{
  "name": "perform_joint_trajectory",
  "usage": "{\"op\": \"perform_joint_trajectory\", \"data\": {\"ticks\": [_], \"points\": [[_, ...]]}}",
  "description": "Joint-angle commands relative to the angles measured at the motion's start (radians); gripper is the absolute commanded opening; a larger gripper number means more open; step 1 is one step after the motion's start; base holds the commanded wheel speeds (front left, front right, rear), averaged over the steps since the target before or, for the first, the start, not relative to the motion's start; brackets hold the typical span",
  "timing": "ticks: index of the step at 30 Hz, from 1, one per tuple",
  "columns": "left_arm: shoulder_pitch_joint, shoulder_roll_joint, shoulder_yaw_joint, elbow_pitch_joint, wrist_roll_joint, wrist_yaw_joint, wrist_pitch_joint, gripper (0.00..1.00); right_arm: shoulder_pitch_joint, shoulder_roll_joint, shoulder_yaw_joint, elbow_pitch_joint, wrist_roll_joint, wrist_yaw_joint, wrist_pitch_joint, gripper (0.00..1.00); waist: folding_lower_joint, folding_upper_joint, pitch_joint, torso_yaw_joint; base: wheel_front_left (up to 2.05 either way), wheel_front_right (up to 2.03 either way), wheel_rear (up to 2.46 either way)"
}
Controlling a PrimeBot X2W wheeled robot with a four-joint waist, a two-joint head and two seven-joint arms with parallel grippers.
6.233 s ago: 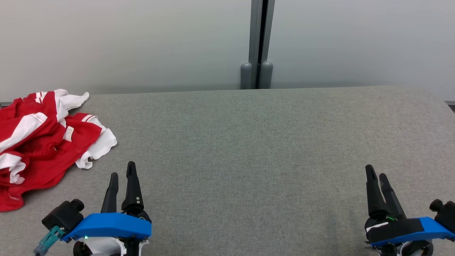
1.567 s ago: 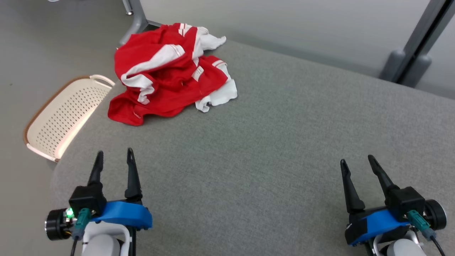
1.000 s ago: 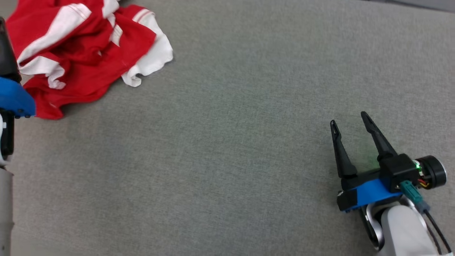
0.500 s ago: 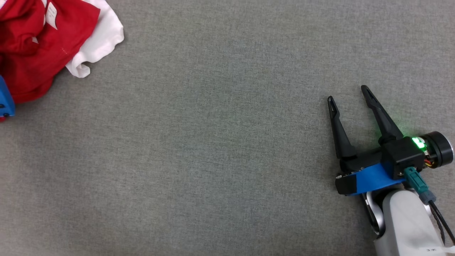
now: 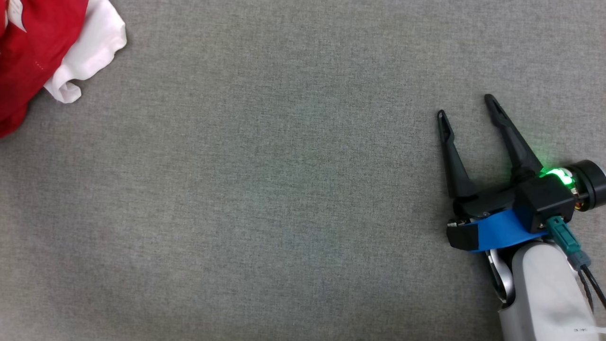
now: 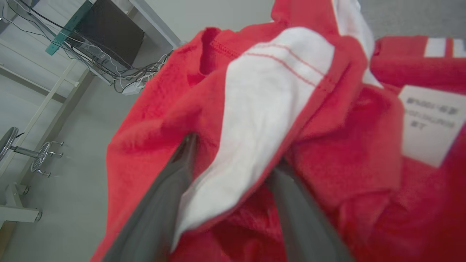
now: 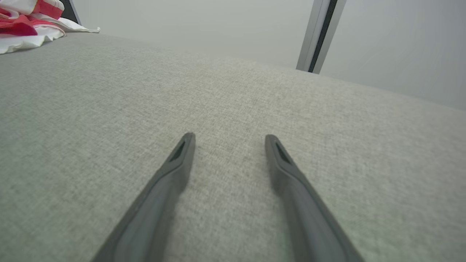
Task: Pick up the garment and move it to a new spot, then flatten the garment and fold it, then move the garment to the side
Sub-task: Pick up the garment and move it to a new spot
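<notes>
On the grey padded surface (image 5: pixel 265 189) in the head view, the red and white garment (image 5: pixel 28 61) lies crumpled at the upper left corner, partly cut off by the frame edge. The right gripper (image 5: pixel 465 106) rests low at the right, well apart from the garment. Its two dark fingers are spread wide with nothing between them, and a green light (image 5: pixel 558 176) glows on its wrist. In the left wrist view, the left gripper (image 6: pixel 233 153) is down in the garment. Its fingers stand wide apart, a white fold lies between them, and their tips are sunk into the red cloth. A white label (image 6: pixel 429 123) shows at the right. In the right wrist view, the open fingers point along bare surface. The garment sits at the far upper left, and a grey post (image 7: pixel 316 36) stands beyond the far edge.
</notes>
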Motion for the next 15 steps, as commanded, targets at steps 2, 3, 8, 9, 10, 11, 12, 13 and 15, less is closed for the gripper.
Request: {"op": "perform_joint_trajectory", "data": {"ticks": [2, 3, 8, 9, 10, 11, 12, 13, 15], "points": [[-0.023, 0.002, -0.001, 0.006, 0.001, 0.004, -0.011, 0.0, 0.01, -0.025, -0.035, 0.064, -0.003, -0.003, 0.009, 1.0, 0.0001, 0.0003, -0.001, -0.004, 0.0, 0.0, 0.0], [-0.028, 0.002, -0.003, 0.007, 0.002, 0.005, -0.017, 0.0, 0.009, -0.025, -0.038, 0.066, 0.0, -0.003, 0.007, 1.0, 0.0001, 0.0003, -0.003, -0.007, 0.0, 0.0, 0.0], [-0.057, -0.007, -0.019, -0.024, 0.003, 0.005, -0.035, 0.0, 0.012, -0.024, -0.047, 0.075, 0.015, -0.003, -0.005, 1.0, 0.0001, 0.0003, -0.03, -0.012, 0.0, 0.0, 0.0], [-0.061, -0.005, -0.023, -0.035, 0.008, 0.006, -0.041, 0.0, 0.015, -0.024, -0.047, 0.077, 0.019, -0.003, -0.008, 1.0, 0.0001, 0.0003, -0.038, -0.014, 0.0, 0.0, 0.0], [-0.065, -0.003, -0.025, -0.046, 0.009, 0.01, -0.043, 0.0, 0.017, -0.024, -0.048, 0.08, 0.023, -0.003, -0.011, 1.0, 0.0001, 0.0003, -0.046, -0.015, 0.0, 0.0, 0.0], [-0.067, 0.002, -0.028, -0.059, 0.013, 0.011, -0.042, 0.0, 0.02, -0.024, -0.048, 0.083, 0.027, -0.003, -0.014, 1.0, 0.0001, 0.0003, -0.054, -0.017, 0.0, 0.0, 0.0], [-0.07, 0.004, -0.033, -0.067, 0.016, 0.011, -0.043, 0.0, 0.022, -0.023, -0.049, 0.086, 0.031, -0.002, -0.018, 1.0, 0.0001, 0.0003, -0.064, -0.019, 0.0, 0.0, 0.0], [-0.078, 0.006, -0.035, -0.081, 0.017, 0.01, -0.042, 0.0, 0.024, -0.022, -0.05, 0.088, 0.038, -0.002, -0.021, 1.0, 0.0001, 0.0003, -0.073, -0.021, 0.0, 0.0, 0.0], [-0.092, 0.014, -0.048, -0.112, 0.028, 0.001, -0.054, 0.0, 0.026, -0.02, -0.052, 0.096, 0.049, -0.002, -0.03, 1.0, 0.0001, 0.0003, -0.095, -0.027, 0.0, 0.0, 0.0]]}}
